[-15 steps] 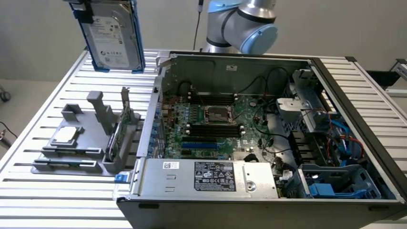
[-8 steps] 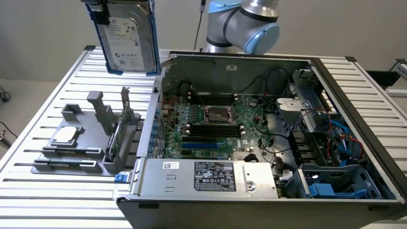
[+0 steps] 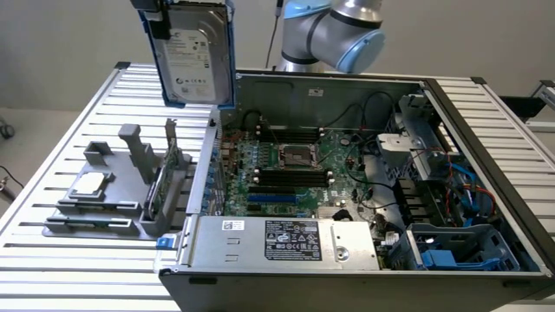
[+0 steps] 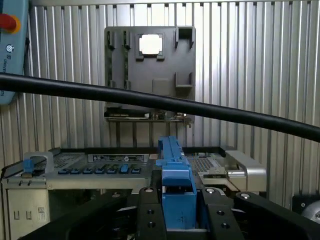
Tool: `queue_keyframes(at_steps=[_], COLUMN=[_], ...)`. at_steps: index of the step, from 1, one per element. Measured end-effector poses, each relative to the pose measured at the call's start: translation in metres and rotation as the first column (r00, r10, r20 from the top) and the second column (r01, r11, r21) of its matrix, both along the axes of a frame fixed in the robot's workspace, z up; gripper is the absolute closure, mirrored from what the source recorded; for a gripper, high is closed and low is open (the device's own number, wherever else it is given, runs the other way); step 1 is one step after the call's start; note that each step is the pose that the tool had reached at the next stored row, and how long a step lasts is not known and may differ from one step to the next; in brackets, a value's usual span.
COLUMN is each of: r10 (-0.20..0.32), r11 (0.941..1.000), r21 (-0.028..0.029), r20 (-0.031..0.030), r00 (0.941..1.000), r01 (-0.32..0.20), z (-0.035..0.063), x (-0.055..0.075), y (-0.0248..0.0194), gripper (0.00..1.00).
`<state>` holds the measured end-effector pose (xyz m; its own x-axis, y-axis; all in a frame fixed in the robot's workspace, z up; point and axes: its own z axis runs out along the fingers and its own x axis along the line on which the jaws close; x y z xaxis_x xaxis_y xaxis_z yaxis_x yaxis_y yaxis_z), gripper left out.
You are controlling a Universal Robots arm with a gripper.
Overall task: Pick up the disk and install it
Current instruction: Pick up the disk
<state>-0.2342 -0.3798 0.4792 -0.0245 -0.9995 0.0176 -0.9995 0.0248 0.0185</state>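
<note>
- The disk (image 3: 195, 55) is held upright in the air at the exterior view's upper left, above the table (image 3: 52, 273), just beside the open computer case (image 3: 295, 97).
- Its white label (image 3: 192, 62) is seen in the exterior view.
- In the wrist view the claw (image 4: 178, 212) is seen clamped on the disk's blue rail (image 4: 176, 170).
- A black cable (image 4: 150, 101) is seen there, crossing before the grey tray (image 4: 165, 65).

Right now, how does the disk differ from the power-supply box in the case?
The disk hangs upright in the air, clamped in the pincer; the power-supply box lies flat in the case. The disk is the smaller and has blue rails along its sides; the box's walls are grey metal. Both carry printed labels.
</note>
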Motion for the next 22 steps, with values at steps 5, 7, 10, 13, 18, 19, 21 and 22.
queue_keyframes(at_steps=[5,7,10,13,18,19,21,22], r10=[0.000,0.000,0.000,0.000,0.000,0.000,0.000,0.000], r11=[1.0000,1.0000,1.0000,1.0000,1.0000,1.0000,1.0000,1.0000], r21=[0.0001,0.0000,0.0000,0.0000,-0.0001,-0.0001,0.0000,0.0000], r20=[0.0001,0.0001,0.0000,0.0000,0.0000,0.0000,0.0000,0.0001], r00=[1.0000,1.0000,1.0000,1.0000,1.0000,1.0000,1.0000,1.0000], r01=[0.000,0.000,0.000,0.000,0.000,0.000,0.000,0.000], z=[0.0002,0.0004,0.0005,0.0006,0.0008,0.0009,0.0009,0.0010], x=[0.020,0.028,0.040,0.053,0.073,0.077,0.085,0.089], y=[-0.0102,-0.0145,-0.0205,-0.0269,-0.0374,-0.0395,-0.0436,-0.0457], gripper=[0.67,0.67,0.67,0.67,0.67,0.67,0.67,0.67])
